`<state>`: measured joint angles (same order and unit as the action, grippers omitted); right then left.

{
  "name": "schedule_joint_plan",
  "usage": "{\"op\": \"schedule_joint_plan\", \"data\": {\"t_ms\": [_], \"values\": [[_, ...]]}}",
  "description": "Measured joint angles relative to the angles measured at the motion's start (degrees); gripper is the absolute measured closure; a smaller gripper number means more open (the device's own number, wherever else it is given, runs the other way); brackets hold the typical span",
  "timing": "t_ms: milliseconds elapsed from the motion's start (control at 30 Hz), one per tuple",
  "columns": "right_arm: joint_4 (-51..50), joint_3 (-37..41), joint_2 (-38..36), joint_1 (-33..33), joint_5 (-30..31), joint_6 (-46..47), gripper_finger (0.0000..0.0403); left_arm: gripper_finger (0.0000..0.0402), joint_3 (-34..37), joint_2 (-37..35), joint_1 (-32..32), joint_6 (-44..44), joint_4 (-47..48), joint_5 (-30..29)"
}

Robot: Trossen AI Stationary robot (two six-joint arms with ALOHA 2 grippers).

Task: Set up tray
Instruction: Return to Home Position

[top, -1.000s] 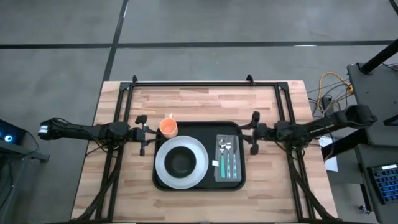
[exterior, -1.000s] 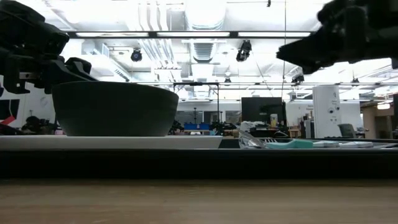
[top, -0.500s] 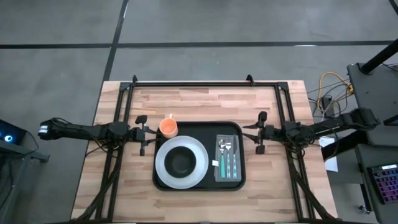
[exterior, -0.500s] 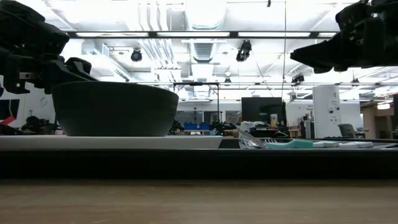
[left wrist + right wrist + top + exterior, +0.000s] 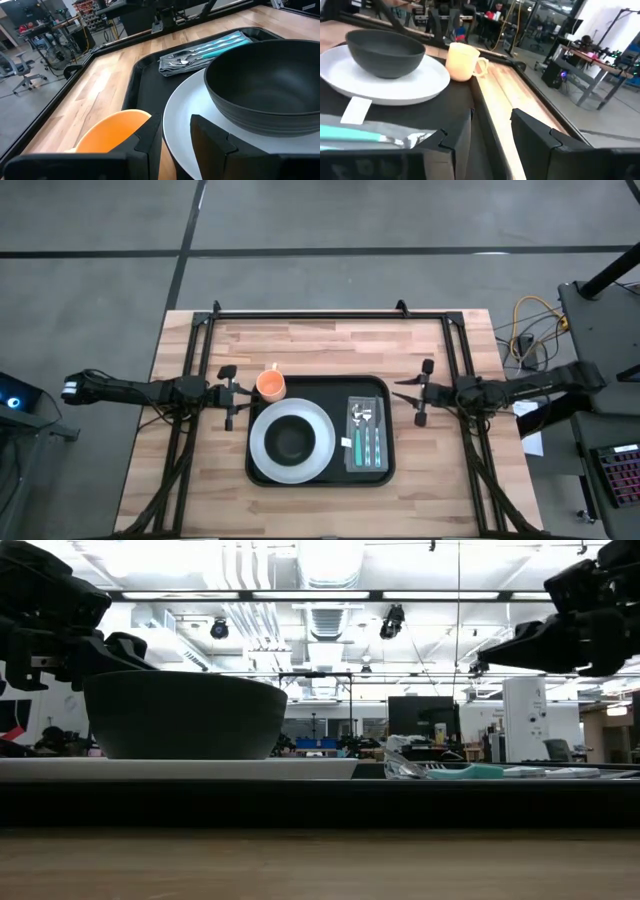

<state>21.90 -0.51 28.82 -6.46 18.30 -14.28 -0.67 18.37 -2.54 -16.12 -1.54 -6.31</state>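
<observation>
High view, tray (image 5: pixel 322 387) laid (plate (image 5: pixel 264 458), bowl (image 5: pixel 291 442), cutlery (image 5: pixel 366 436)), left gripper (image 5: pixel 229 396) and right gripper (image 5: pixel 423 392) flanking it, jaws part open.

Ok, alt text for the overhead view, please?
A black tray on a wooden table holds a white plate with a dark bowl and a grey napkin with cutlery; an orange cup stands at its corner. The left claw and right claw flank the tray, both open.

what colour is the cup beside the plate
Orange. The cup shows best in the high view, right beside the white plate.
</observation>
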Motion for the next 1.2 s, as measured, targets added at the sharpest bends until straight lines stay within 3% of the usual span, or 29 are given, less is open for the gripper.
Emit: {"op": "schedule_joint_plan", "data": {"t_ms": [133,367,700,1200], "values": [[-7.65,0.00,-6.31,-0.02,-3.91,0.13,0.0270,0.0317,0.00,0.00,0.00,0.01,0.00,0.00],[-17.49,0.00,-17.13,-0.02,-23.14,-1.76,0.0279,0.0317,0.00,0.00,0.00,0.02,0.02,0.00],[-20.86,-0.22,-20.45,0.15,-11.96,-3.45,0.0283,0.0317,0.00,0.00,0.00,0.00,0.01,0.02],[-20.84,-0.22,-20.40,0.13,-11.86,-3.30,0.0286,0.0317,0.00,0.00,0.02,0.02,0.02,0.00]]}}
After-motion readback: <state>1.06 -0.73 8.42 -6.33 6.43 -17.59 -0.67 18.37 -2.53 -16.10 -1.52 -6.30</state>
